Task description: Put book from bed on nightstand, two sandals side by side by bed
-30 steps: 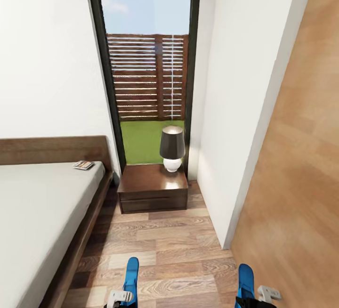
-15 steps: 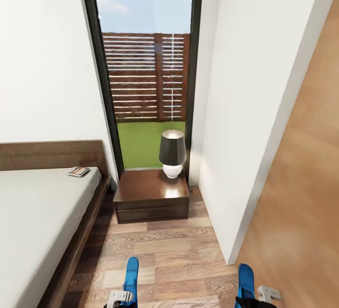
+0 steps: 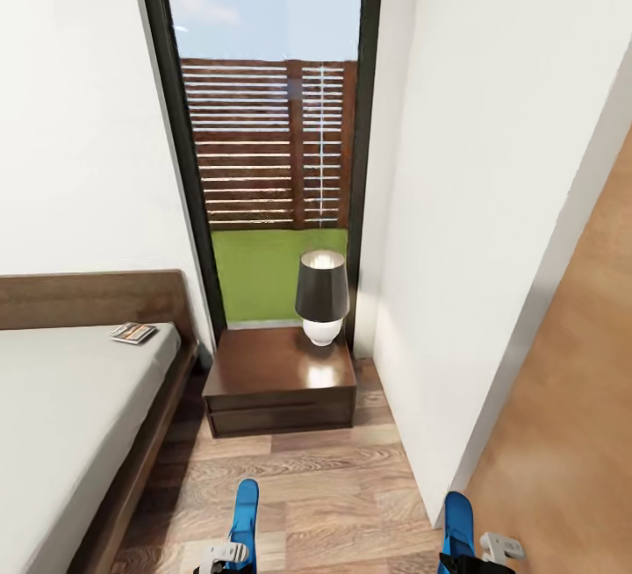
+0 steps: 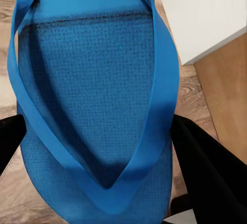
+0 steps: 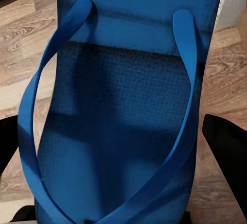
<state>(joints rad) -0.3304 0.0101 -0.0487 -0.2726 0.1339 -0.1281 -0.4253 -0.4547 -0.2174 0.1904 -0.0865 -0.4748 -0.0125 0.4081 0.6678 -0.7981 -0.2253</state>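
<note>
Gripping one blue sandal each — left gripper (image 4: 98, 131) pinches left sandal (image 3: 246, 514), right gripper (image 5: 121, 131) pinches right sandal (image 3: 456, 520). Book (image 3: 133, 333) lies on bed (image 3: 61, 416) by the headboard — nightstand (image 3: 279, 376) beside it carries a lamp (image 3: 321, 295).

We see a table lamp (image 3: 321, 295) with a dark shade and round white base, standing before a tall window (image 3: 263, 135) showing a slatted fence (image 3: 263, 144) and grass (image 3: 259, 271).
</note>
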